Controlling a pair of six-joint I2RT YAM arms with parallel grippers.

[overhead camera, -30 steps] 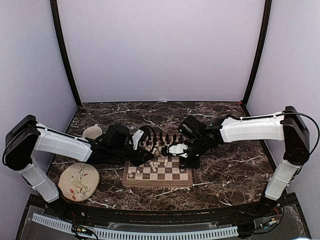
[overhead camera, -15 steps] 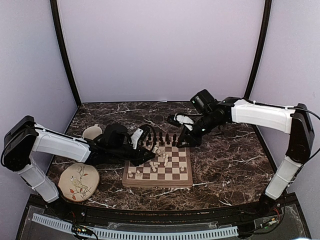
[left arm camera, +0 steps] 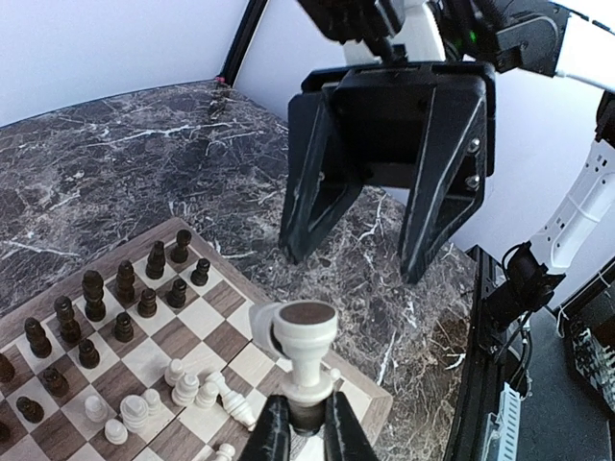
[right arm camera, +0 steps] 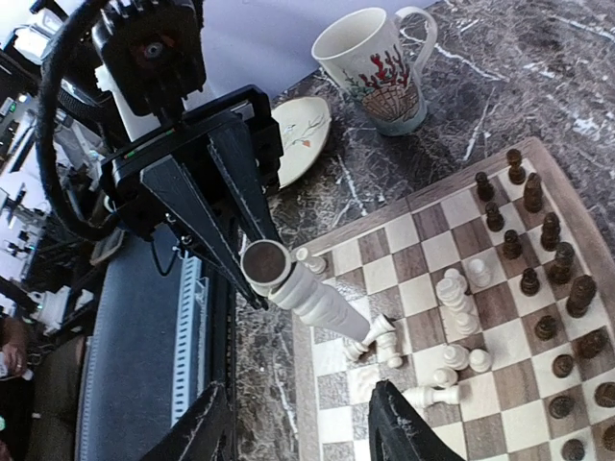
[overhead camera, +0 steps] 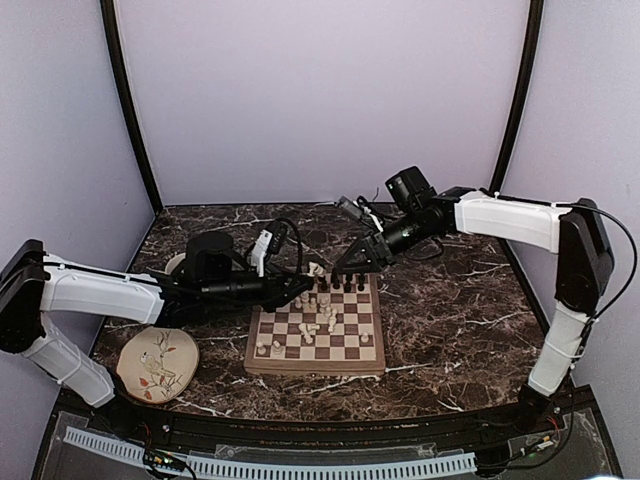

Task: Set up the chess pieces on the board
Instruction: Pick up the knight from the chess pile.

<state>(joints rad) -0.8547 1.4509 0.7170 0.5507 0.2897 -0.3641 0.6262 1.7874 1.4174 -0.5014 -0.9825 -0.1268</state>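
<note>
The board [overhead camera: 262, 358] lies at the table's middle. Dark chess pieces [overhead camera: 338, 284] stand in its far rows. White chess pieces [overhead camera: 320, 314] cluster mid-board, some toppled. My left gripper [overhead camera: 300, 291] is shut on a white chess piece [left arm camera: 306, 357], held tilted above the board's far left part with its round felt base facing the right gripper. In the left wrist view the fingers [left arm camera: 268, 434] clamp its narrow end. My right gripper [overhead camera: 352, 265] hangs open and empty over the board's far edge, facing that piece [right arm camera: 317, 300]. It also shows in the left wrist view [left arm camera: 351, 264].
A cream mug [overhead camera: 183, 265] with a red pattern stands left of the board, also in the right wrist view [right arm camera: 380, 67]. A round beige bird plate [overhead camera: 157, 362] lies at the near left. Dark marble table [overhead camera: 450, 330] around; walls enclose the back and sides.
My right gripper rose off the board and swung back to its far edge. My left gripper lifted from low at the board's left and now holds the white piece up toward the right gripper.
</note>
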